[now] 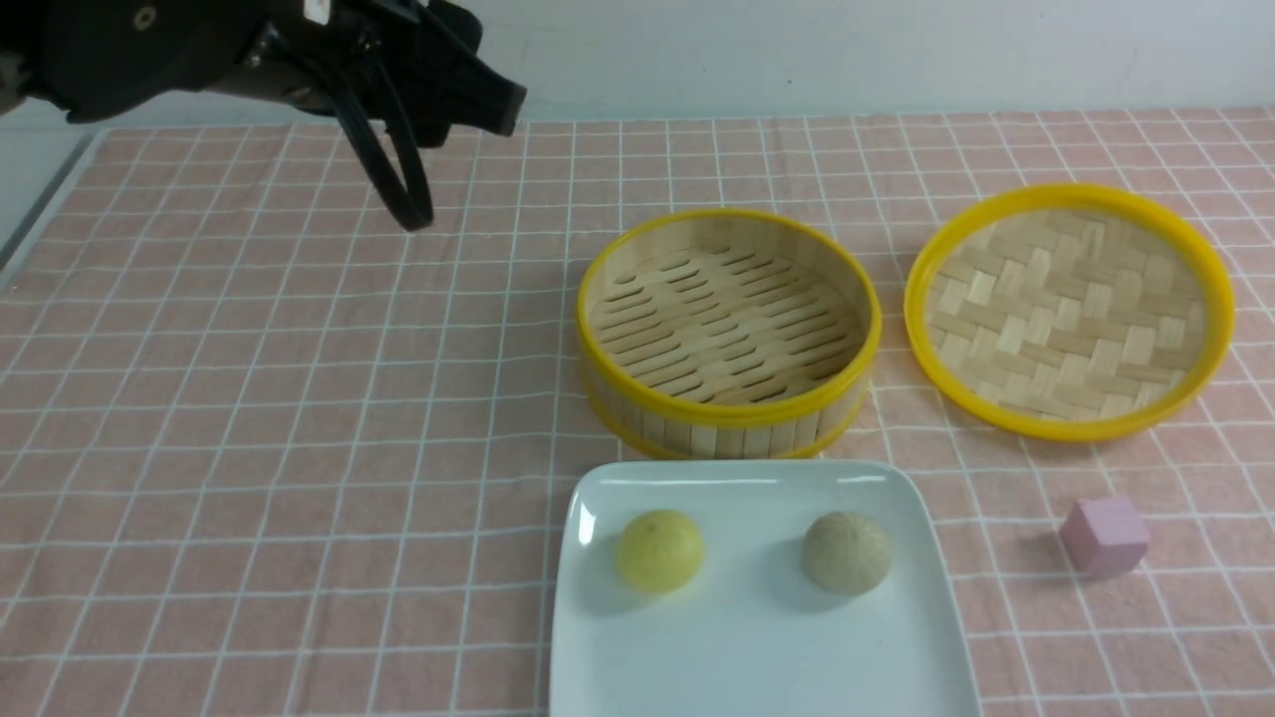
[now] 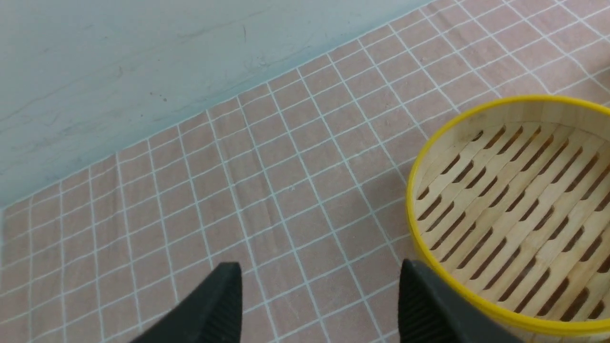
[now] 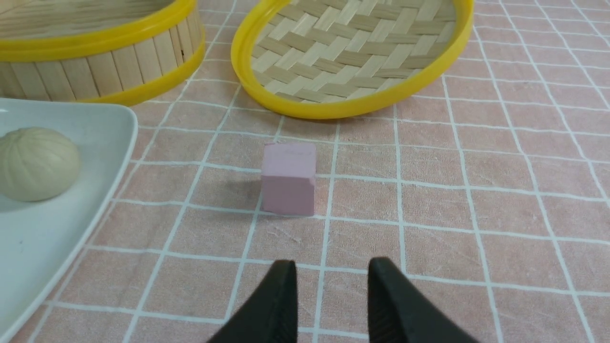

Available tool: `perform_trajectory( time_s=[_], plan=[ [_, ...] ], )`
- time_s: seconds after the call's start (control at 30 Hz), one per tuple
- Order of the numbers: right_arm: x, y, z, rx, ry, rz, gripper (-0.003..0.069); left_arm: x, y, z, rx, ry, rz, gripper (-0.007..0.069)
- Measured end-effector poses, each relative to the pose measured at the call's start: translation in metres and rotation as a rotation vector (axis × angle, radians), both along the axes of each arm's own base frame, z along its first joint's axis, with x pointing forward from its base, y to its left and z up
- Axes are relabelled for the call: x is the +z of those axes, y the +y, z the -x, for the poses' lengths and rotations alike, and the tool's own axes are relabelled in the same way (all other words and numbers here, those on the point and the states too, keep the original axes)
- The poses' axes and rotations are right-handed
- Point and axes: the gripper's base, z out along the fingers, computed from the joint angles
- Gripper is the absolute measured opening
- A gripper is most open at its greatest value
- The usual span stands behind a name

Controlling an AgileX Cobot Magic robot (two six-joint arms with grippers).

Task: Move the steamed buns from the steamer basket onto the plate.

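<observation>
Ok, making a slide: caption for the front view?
Empty steamer basket; yellow bun and grey bun on the white plate in front; lid and pink cube at right.

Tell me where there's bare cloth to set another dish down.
Widest bare cloth: left of the steamer basket and plate. A smaller patch lies right of the pink cube. Crowded among basket, lid, plate and cube.

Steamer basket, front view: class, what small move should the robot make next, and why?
Probably just pull the open left gripper back to rest: the basket is empty, the yellow bun and the grey bun both sit on the plate, and the right gripper is partly closed, holding nothing.
</observation>
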Motion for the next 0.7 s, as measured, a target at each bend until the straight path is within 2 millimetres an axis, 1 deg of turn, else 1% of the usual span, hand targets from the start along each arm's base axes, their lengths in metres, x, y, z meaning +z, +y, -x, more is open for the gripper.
perform_trajectory(
  time_s=[0.1,0.2,0.23,0.27,0.33,0.37,0.43,0.47,0.5,0.53,0.57,0.6,0.63,0.67,0.7],
  plan=[
    [0.000,0.000,0.000,0.000,0.000,0.000,0.0237,0.000,0.013,-0.003,0.059,0.008,0.002,0.0449],
    [0.000,0.000,0.000,0.000,0.000,0.000,0.0239,-0.006,0.047,-0.002,0.177,0.023,0.038,0.0449],
    [0.000,0.000,0.000,0.000,0.000,0.000,0.0239,-0.008,0.052,0.000,0.193,0.026,0.045,0.0449],
    [0.000,0.000,0.000,0.000,0.000,0.000,0.0239,-0.015,0.070,0.006,0.248,0.028,0.071,0.0449],
    [0.000,0.000,0.000,0.000,0.000,0.000,0.0239,-0.029,0.100,0.020,0.329,0.017,0.110,0.0449],
    [0.000,0.000,0.000,0.000,0.000,0.000,0.0239,-0.036,0.111,0.027,0.360,0.011,0.131,0.0449],
    [0.000,0.000,0.000,0.000,0.000,0.000,0.0239,-0.054,0.134,0.047,0.434,-0.009,0.178,0.0449],
    [0.000,0.000,0.000,0.000,0.000,0.000,0.0239,-0.065,0.142,0.054,0.462,-0.008,0.190,0.0449],
    [0.000,0.000,0.000,0.000,0.000,0.000,0.0239,-0.074,0.152,0.068,0.498,-0.025,0.219,0.0449],
    [0.000,0.000,0.000,0.000,0.000,0.000,0.0239,-0.079,0.155,0.073,0.510,-0.028,0.224,0.0449],
    [0.000,0.000,0.000,0.000,0.000,0.000,0.0239,-0.099,0.165,0.092,0.563,-0.035,0.258,0.0449],
    [0.000,0.000,0.000,0.000,0.000,0.000,0.0239,-0.105,0.167,0.097,0.572,-0.037,0.262,0.0449],
    [0.000,0.000,0.000,0.000,0.000,0.000,0.0239,-0.124,0.172,0.113,0.605,-0.038,0.280,0.0449],
    [0.000,0.000,0.000,0.000,0.000,0.000,0.0239,-0.135,0.174,0.122,0.617,-0.038,0.287,0.0449],
    [0.000,0.000,0.000,0.000,0.000,0.000,0.0239,-0.151,0.175,0.134,0.628,-0.039,0.293,0.0449]
  ],
)
